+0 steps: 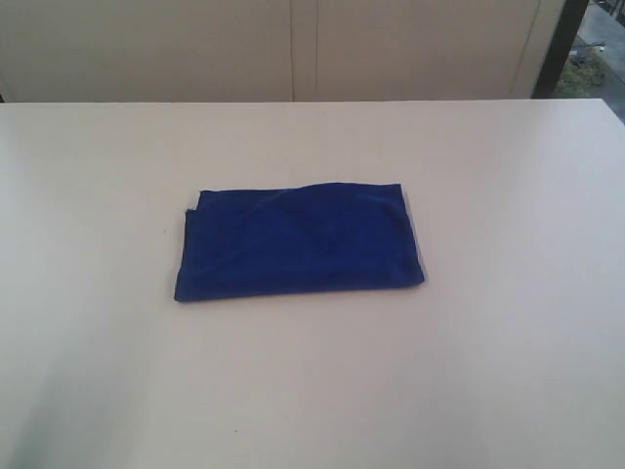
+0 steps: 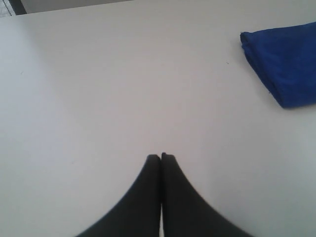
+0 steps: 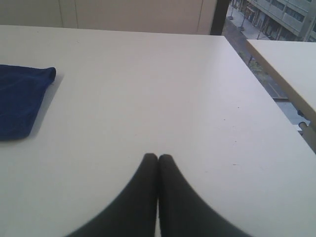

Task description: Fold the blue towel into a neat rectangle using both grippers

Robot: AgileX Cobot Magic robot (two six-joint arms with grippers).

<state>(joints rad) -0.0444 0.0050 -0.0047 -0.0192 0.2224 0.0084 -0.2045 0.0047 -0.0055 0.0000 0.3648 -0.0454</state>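
Left hand [image 2: 161, 157] & right hand [image 3: 158, 157] clenched, empty. Blue towel [image 1: 301, 244] lies folded on worktop [image 1: 508, 371], between the 2 hands, well apart. Looks done: keep clear, don't disturb fold.

Pale table [image 1: 508, 371], beige panelled wall [image 1: 293, 49] behind, window [image 3: 276, 19] alongside
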